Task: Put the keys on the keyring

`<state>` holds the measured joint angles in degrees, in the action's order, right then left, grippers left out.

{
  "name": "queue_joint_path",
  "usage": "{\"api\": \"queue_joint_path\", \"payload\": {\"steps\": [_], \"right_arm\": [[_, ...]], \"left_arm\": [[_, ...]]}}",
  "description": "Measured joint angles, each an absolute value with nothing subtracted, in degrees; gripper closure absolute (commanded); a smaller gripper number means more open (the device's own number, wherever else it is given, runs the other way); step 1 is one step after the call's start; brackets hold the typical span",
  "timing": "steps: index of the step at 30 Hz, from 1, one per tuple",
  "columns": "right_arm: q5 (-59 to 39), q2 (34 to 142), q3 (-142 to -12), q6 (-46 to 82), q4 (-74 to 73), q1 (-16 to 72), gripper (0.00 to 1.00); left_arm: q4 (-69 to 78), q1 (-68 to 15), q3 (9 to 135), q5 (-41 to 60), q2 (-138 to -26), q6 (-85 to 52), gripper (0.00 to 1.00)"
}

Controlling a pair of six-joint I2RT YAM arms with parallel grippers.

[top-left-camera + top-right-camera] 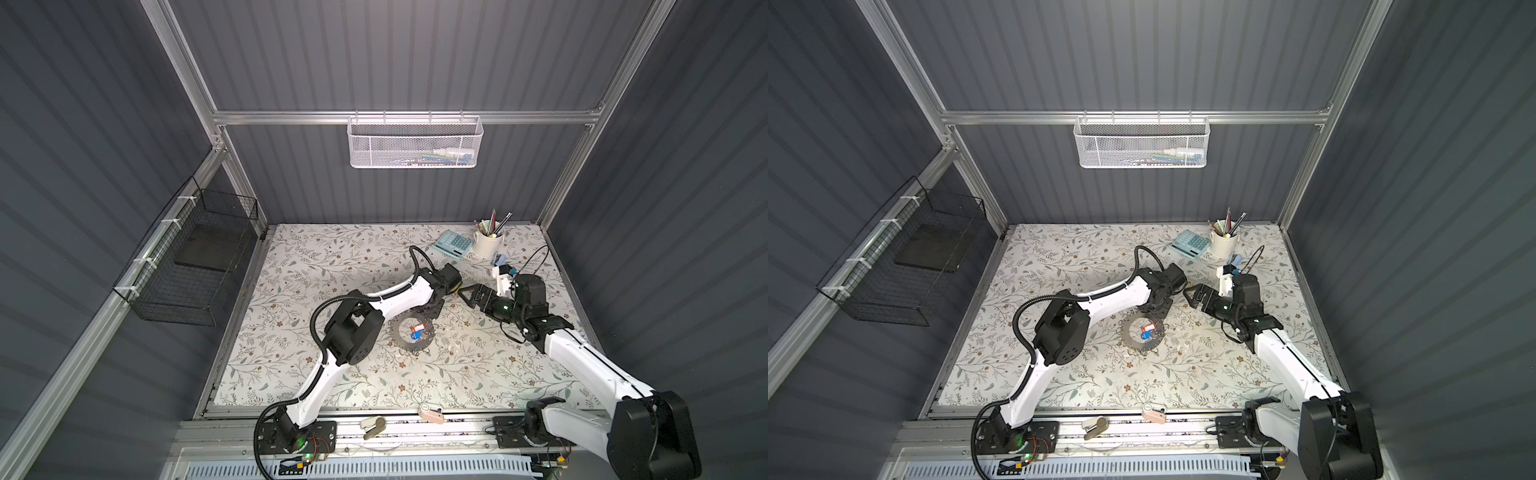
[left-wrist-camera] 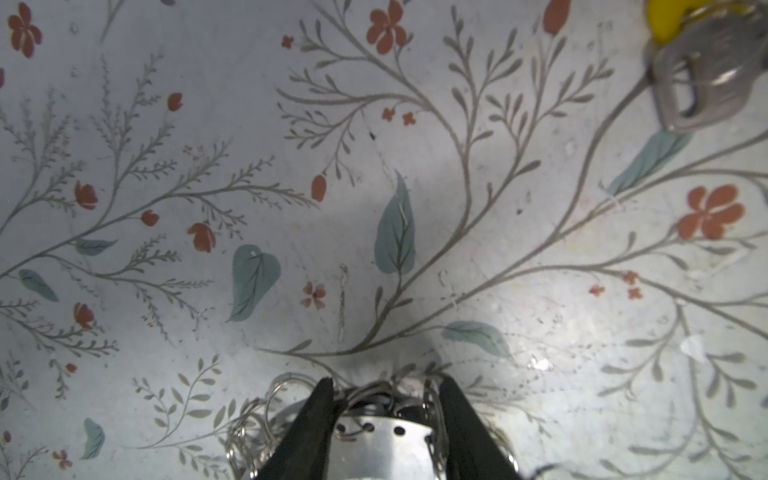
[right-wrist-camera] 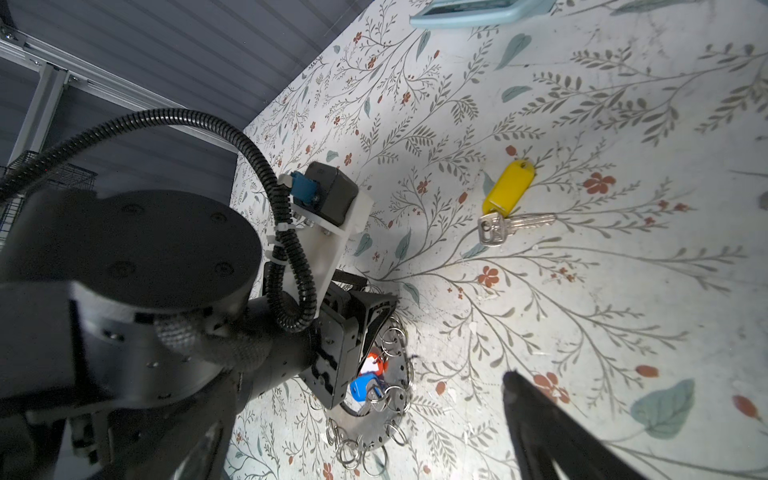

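The grey keyring (image 1: 401, 338) lies flat near the middle of the floral table, with wire loops round its edge. My left gripper (image 2: 386, 386) stands on its far rim, fingers part open around the perforated plate (image 2: 382, 444) and loops. A red-tagged key (image 3: 376, 362) and a blue-tagged key (image 3: 362, 386) sit in the ring's open centre, the blue one among loops. A yellow-tagged key (image 3: 509, 187) lies loose on the table beyond the ring. My right gripper (image 1: 464, 293) hovers open and empty beside the left wrist; both fingers show in its wrist view.
A pale blue calculator (image 1: 453, 243), a white pen cup (image 1: 488, 245) and a pale blue clip (image 1: 498, 259) stand at the back right. A stapler (image 1: 374, 426) and a pink object (image 1: 430, 413) lie at the front edge. A black wire basket (image 1: 187, 266) hangs on the left wall.
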<state>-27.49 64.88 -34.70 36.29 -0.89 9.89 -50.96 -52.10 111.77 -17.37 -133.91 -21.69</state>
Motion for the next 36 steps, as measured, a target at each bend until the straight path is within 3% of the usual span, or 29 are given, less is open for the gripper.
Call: {"api": "queue_joint_path", "payload": {"steps": [13,21,36], "right_arm": [[-28.0,65.2,-34.4,36.9,-1.7,9.9,0.01],[-28.2,65.3,-34.4,37.1,-1.8,9.9,0.01],[-28.6,65.7,-34.2,37.2,-2.2,9.9,0.01]], "left_arm": [[-49.7,-52.1,110.8,-15.6,-133.0,-23.0,0.72],[-49.6,-52.1,109.9,-14.1,-131.3,-23.2,0.65],[-47.7,-50.5,107.9,-11.8,-130.9,-23.6,0.68]]}}
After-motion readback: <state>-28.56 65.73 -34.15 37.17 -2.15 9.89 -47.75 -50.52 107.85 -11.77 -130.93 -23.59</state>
